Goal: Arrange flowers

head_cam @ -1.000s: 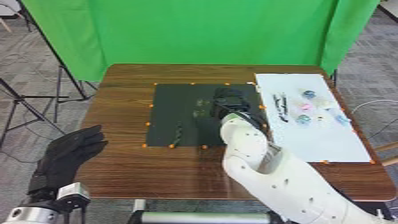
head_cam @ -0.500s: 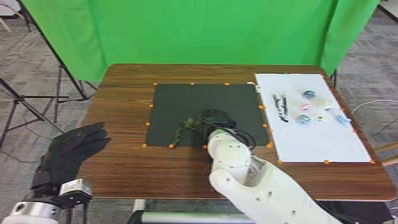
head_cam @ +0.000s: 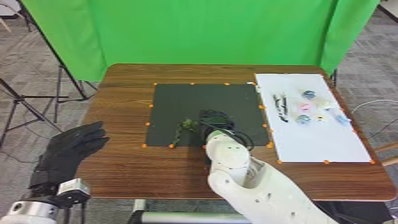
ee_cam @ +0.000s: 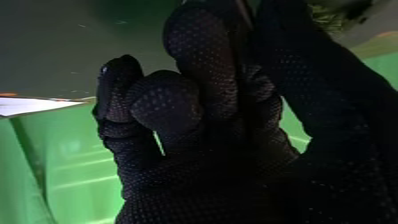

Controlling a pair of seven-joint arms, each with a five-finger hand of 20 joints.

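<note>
While our left hand (head_cam: 64,156) hangs uncurled, our right hand (head_cam: 216,120) is over the dark mat (head_cam: 182,99), near greenery (head_cam: 186,127). Whether it grips anything, we cannot tell.

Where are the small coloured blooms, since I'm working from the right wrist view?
Observer: The small blooms lie on the white sheet, to the right of the dark mat. A pink one is among them.
Operator: And which side of my right hand is the greenery on, seen from the head?
Observer: In the head view the greenery is just left of the right hand, over the mat's nearer half.
Operator: Is the left hand clear of the mat?
Observer: Yes, the left hand is off to the mat's left, by the table's left edge.
</note>
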